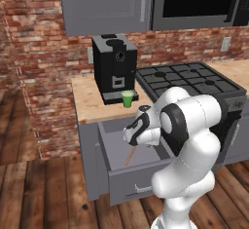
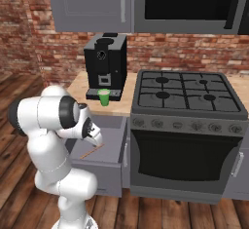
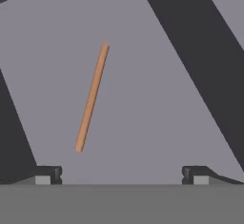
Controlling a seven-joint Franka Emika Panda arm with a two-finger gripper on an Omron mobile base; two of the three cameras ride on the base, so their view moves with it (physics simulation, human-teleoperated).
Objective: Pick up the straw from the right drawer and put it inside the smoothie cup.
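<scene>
**Gripper poised over the straw, jaws wide**

The white arm hangs its two-finger gripper (image 3: 122, 174) over the wide grey box drawer (image 1: 141, 175), which stands pulled out from under the pale wooden counter (image 1: 90, 101). In the hand view the two dark fingertips (image 3: 47, 174) stand far apart at the bottom edge, with nothing between them: the jaws are spread and empty.

And there is the target. The very thin tan-orange straw (image 3: 92, 97) lies flat on the grey drawer floor, slanting from about seven o'clock up to one o'clock in the hand view, a little toward the nine o'clock side of the gripper's centre line. From the left base view it peeks out as a short orange sliver (image 1: 130, 157) just below the hand.

This looks like the reach step, the pick not yet made. The next move probably calls for a nudge sideways to centre over the straw, a turn of the wrist so the jaws close across its thin width, then a straight descent to the floor. A stick this slim could easily slip or roll.

The small bright green tapered cup (image 1: 127, 99) waits on the counter at the foot of the black coffee machine (image 1: 115, 67), at twelve o'clock from the drawer.

The count: one straw, one cup, one open drawer, one coffee machine.
</scene>
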